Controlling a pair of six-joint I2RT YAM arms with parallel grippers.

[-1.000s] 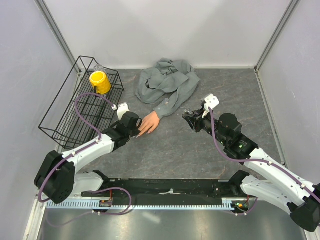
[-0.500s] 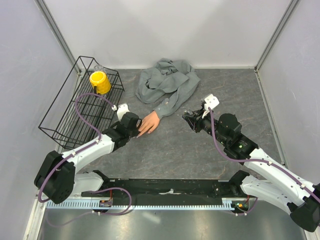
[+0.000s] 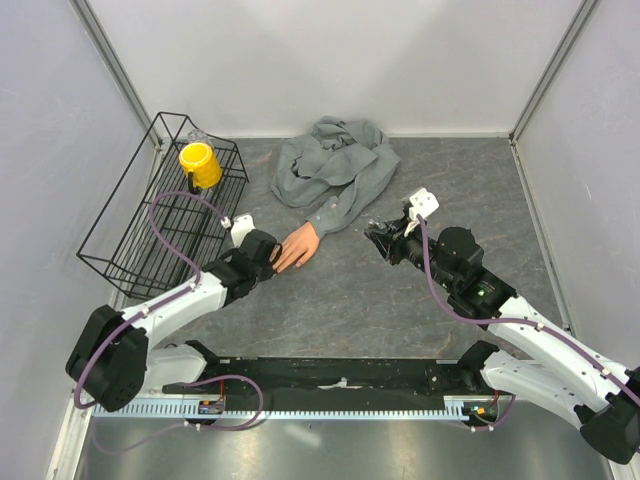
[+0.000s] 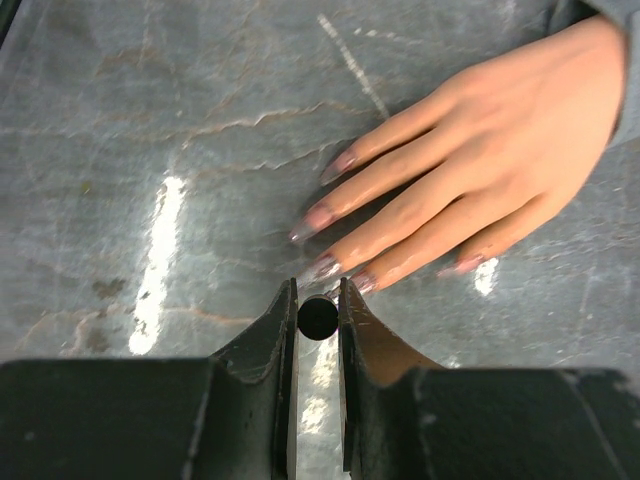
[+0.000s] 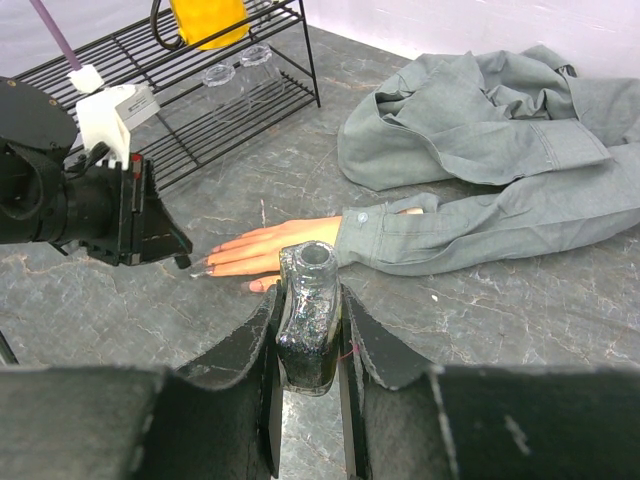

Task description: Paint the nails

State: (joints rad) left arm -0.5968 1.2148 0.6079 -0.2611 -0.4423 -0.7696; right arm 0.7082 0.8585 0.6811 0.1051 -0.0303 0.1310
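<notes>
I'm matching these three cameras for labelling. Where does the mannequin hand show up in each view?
Top external: mannequin hand lies left of centre, fingers pointing lower left.
Left wrist: it fills the upper right, fingers pointing lower left.
Right wrist: it lies at centre, fingers pointing left.
Shared landmark: the grey sleeve cuff at its wrist.
</notes>
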